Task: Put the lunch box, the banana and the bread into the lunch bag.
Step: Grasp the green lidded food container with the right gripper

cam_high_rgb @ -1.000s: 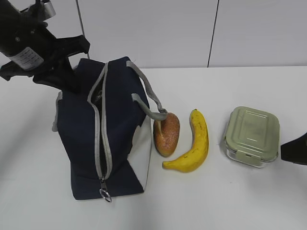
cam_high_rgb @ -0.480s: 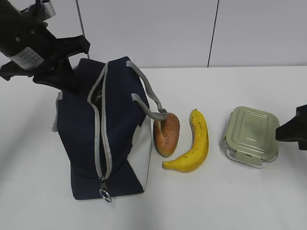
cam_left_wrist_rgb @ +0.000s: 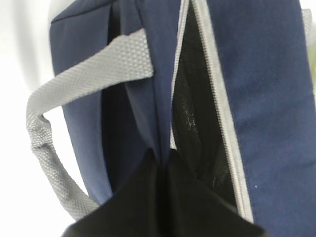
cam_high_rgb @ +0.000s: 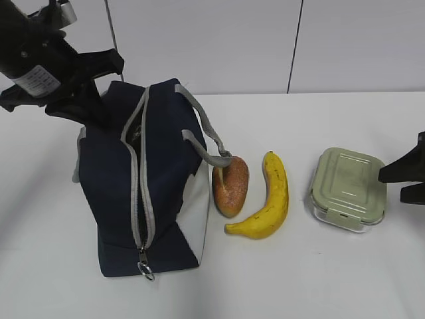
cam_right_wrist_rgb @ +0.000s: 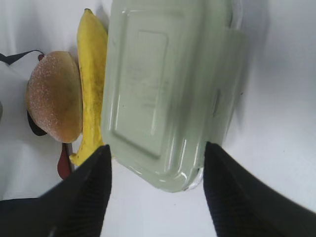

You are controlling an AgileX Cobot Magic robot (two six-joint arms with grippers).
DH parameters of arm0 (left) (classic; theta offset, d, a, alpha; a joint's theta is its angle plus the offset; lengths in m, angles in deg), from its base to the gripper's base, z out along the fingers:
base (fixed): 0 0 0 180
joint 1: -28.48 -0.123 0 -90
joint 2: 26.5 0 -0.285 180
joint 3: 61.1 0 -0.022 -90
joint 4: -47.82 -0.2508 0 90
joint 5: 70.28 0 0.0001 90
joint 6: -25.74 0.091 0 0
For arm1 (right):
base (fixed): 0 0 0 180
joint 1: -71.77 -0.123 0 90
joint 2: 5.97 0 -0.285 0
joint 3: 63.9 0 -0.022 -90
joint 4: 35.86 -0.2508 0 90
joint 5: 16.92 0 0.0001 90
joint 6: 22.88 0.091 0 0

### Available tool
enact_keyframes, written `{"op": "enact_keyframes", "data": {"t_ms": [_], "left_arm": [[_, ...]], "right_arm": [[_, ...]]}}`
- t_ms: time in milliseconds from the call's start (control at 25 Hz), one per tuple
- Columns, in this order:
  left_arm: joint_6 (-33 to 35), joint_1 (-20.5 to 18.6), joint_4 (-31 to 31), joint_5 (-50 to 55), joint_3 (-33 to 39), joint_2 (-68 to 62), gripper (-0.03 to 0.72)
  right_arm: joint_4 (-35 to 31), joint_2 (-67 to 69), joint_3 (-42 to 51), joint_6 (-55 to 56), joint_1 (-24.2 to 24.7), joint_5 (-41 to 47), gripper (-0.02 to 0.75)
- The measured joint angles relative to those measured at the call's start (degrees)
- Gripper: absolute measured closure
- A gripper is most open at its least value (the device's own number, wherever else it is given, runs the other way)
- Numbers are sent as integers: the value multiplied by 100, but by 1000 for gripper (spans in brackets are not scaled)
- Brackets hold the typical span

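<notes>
Setting: robot laboratory or test bench, not a home.
Work surface: bare white table (cam_high_rgb: 319, 279), its far edge meeting the wall.
Backdrop: plain white wall panels (cam_high_rgb: 199, 46) split by dark vertical seams.
Equipment: black robot arm (cam_high_rgb: 40, 66) at the table's far left corner, bearing a printed label.

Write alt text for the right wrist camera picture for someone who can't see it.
The open right gripper hovers over the lunch box, its two dark fingers framing the pale green lid from the bottom of the picture. To the left of the box lie the banana and, beyond it, the bread, all on a white table.
</notes>
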Motion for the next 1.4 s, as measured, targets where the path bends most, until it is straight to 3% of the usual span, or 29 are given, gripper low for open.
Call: {"op": "enact_keyframes", "data": {"t_ms": [400, 840, 1120, 1400], "left_arm": [[0, 0, 0, 0, 0, 0, 691], [0, 0, -20, 0, 0, 0, 691], [0, 0, -94, 0, 0, 0, 691], [0, 0, -124, 0, 0, 0, 691]], "right_arm": [[261, 634, -395, -51, 62, -57, 300], [-212, 1037, -422, -55, 69, -94, 297], [-307, 1414, -570, -155, 69, 27, 128], [-667, 1820, -826, -505, 69, 496, 133]]}}
